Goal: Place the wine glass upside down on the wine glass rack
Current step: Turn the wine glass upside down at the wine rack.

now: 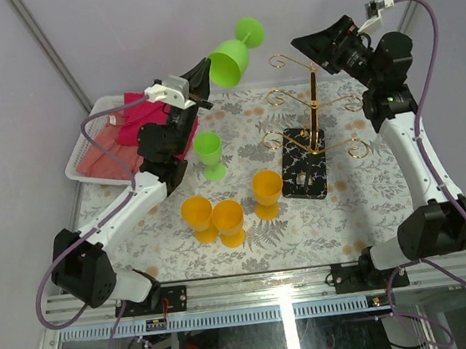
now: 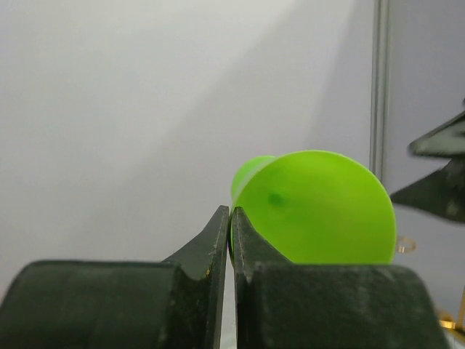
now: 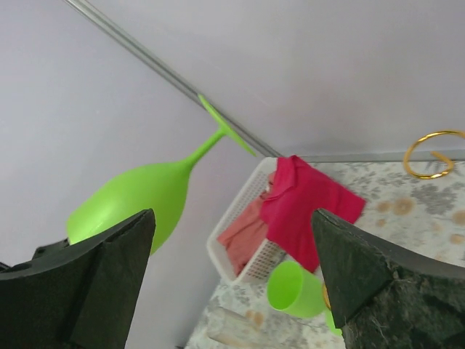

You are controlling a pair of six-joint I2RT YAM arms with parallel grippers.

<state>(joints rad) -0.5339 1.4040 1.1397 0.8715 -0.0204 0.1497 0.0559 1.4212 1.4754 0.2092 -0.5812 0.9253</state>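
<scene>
My left fingers pinch the bowl rim of the wine glass, aloft over the desk, stem slanting up and right toward the wine glass rack, which stands nearer my wide-open, empty right fingers.

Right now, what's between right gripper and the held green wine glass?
Right wrist view: bare air from right gripper to green wine glass. Top view: wine glass rack curl crosses the gap.
</scene>
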